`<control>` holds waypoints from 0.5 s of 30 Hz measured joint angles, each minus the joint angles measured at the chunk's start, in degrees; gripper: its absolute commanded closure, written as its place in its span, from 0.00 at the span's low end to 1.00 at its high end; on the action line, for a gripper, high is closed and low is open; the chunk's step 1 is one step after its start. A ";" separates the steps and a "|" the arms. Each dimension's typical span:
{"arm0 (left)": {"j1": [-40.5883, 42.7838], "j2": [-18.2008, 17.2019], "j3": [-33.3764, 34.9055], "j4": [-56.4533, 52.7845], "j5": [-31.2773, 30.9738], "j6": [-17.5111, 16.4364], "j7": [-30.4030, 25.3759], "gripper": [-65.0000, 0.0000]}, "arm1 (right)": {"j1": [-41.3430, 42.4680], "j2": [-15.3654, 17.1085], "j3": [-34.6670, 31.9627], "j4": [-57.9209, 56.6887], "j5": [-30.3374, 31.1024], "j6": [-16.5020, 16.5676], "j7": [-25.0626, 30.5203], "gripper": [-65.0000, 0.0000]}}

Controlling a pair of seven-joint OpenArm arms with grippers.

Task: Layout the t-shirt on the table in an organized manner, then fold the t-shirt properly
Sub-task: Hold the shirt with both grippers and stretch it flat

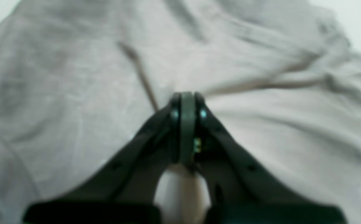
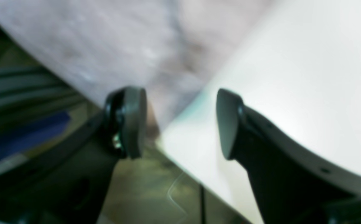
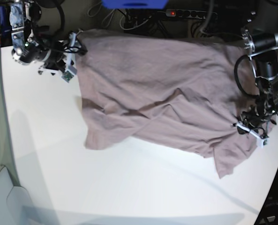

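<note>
The table (image 3: 129,187) is carrying the t-shirt (image 3: 162,98), lying wrinkled across its far half for laying out, while the right gripper (image 2: 180,123) is gaping wide at a far corner and the left gripper (image 1: 186,105) is pinching shut over fabric.

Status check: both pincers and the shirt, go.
Left pincer shut on the t-shirt. Right pincer open at its corner on the table edge. Shirt rumpled, unfolded.

T-shirt on table.
The t-shirt (image 3: 162,93) lies across the table's (image 3: 106,187) far half, overhanging its far edge.
</note>
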 measured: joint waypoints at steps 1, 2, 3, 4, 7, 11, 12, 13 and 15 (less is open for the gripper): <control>-0.04 0.04 -0.11 0.00 -0.07 0.50 0.24 1.00 | 0.28 -0.09 -0.55 2.19 0.72 0.02 0.50 0.44; 0.00 0.11 -0.09 0.00 -0.11 0.46 0.00 1.00 | 0.92 -0.57 -0.98 3.50 1.79 0.20 1.57 0.44; -0.02 0.17 -0.09 0.00 -0.48 0.46 -0.15 1.00 | 1.53 -1.64 -1.09 3.93 2.58 0.22 2.23 0.44; -0.02 0.20 -0.09 0.00 -0.46 0.46 -0.15 1.00 | 2.29 -2.84 -1.09 3.93 2.34 0.22 2.34 0.45; 0.63 0.13 -0.09 0.22 -0.72 0.28 -0.70 1.00 | 2.99 -4.31 -1.68 2.80 1.64 0.24 1.25 0.45; 1.77 0.15 -0.09 1.70 -0.50 0.26 -0.52 1.00 | 5.62 -6.80 -4.92 -1.07 1.66 0.26 1.16 0.45; 1.97 0.22 -0.09 2.05 -0.79 0.28 -0.79 1.00 | 6.78 -7.28 -5.29 -2.73 2.16 0.26 1.55 0.45; 2.12 0.22 -0.09 2.56 -0.70 0.26 -0.57 1.00 | 7.67 -7.61 -5.40 -4.96 1.95 0.33 1.86 0.45; 2.56 0.11 -0.15 3.28 -0.70 0.26 -0.13 1.00 | 9.46 -7.82 -5.35 -10.27 1.42 0.33 2.27 0.45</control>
